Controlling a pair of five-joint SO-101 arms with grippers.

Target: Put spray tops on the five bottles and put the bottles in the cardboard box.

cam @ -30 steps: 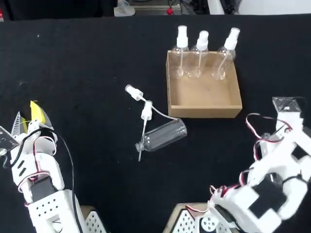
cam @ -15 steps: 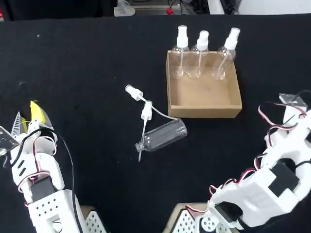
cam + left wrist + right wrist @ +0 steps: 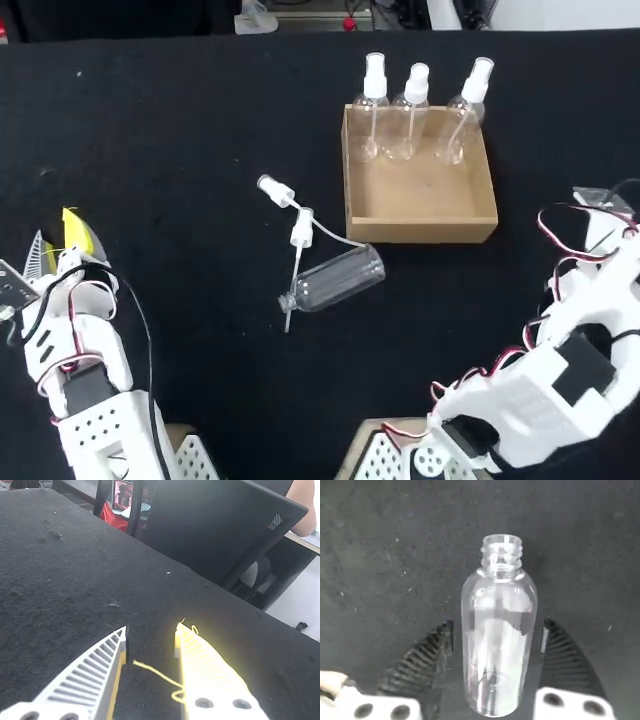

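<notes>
The right gripper (image 3: 496,626) is spread wide, one dark finger on either side of a clear uncapped bottle (image 3: 499,630). This bottle lies on the black tabletop (image 3: 380,540) with its threaded neck pointing away from the gripper. The left gripper (image 3: 151,629) is also open, well above the tabletop. Well away from both grippers, a second bottle (image 3: 335,278) lies beside two loose spray tops (image 3: 275,190), and three topped bottles (image 3: 412,110) stand in the cardboard box (image 3: 420,232)
</notes>
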